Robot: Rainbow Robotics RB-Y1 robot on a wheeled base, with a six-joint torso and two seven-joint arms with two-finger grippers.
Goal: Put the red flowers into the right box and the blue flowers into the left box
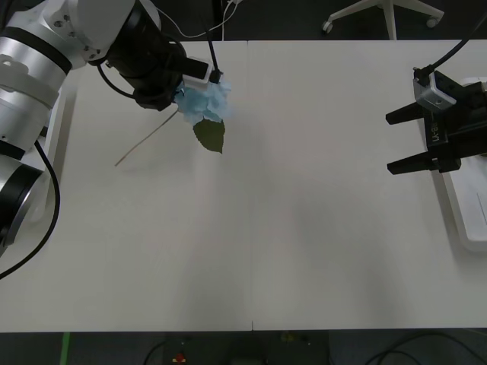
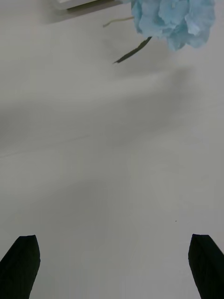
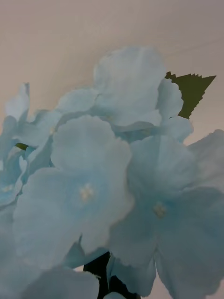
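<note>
One white table (image 1: 289,228) carries the work area. At its right edge lies the right box (image 1: 468,217), with the right gripper (image 1: 403,141) hovering beside it, fingers spread and empty. The left gripper (image 1: 183,91) is clenched on a blue flower (image 1: 205,103) above the table's far left; leaf (image 1: 210,135) and stem (image 1: 144,144) hang free. Judged light, soft and easily crushed, the bloom suits a hold at its base or stem.
</note>
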